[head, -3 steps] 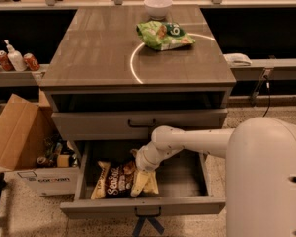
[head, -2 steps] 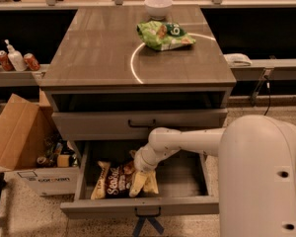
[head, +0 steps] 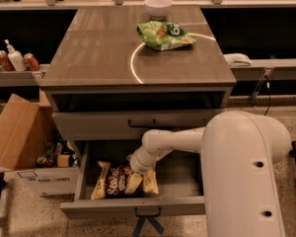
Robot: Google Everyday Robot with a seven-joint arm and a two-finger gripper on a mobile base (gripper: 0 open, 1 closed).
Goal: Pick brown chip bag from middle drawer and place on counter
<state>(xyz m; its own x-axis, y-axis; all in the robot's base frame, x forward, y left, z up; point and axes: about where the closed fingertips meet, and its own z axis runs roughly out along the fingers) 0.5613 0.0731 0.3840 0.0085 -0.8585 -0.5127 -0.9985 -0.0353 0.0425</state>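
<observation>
The brown chip bag lies flat in the open middle drawer, left of its middle, with pale yellow ends. Blue strips lie on the floor below the drawer's front handle. My gripper reaches down into the drawer from the right and sits at the bag's right end, touching or just over it. My white arm crosses above the drawer's right half. The counter, a wood-grain top with a thin white circle line, is above.
A green chip bag and a white bowl sit on the counter's far part. A shut drawer front with a black handle is above the open drawer. A cardboard box stands at the left. Cans and a bottle are on a left shelf.
My arm has swung left and its large body now fills more of the lower right. The gripper has shifted slightly left and down onto the bag's right end. The bag has not moved.
</observation>
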